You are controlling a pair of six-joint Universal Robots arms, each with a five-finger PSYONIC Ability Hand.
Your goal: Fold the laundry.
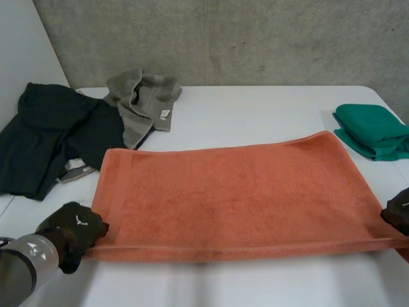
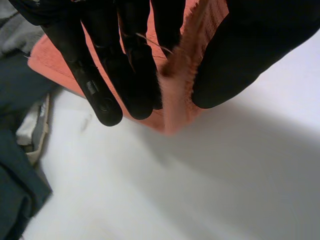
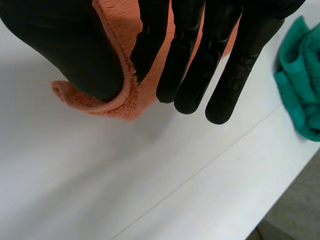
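Note:
An orange towel [image 1: 236, 198] lies spread flat across the middle of the white table [image 1: 255, 109]. My left hand [image 1: 73, 230] is at its near left corner, and in the left wrist view the hand [image 2: 125, 65] pinches that towel corner [image 2: 177, 100] between straight fingers and thumb. My right hand [image 1: 399, 211] holds the near right corner. In the right wrist view the right hand [image 3: 200, 55] pinches the towel's hem [image 3: 120, 102] between thumb and straight fingers. The near edge is stretched between the two hands, slightly raised.
A dark garment [image 1: 51, 134] lies heaped at the far left, with a grey cloth [image 1: 142, 102] crumpled beside it. A folded green towel [image 1: 374, 131] sits at the right edge. The table's edge [image 3: 280, 200] runs close by my right hand.

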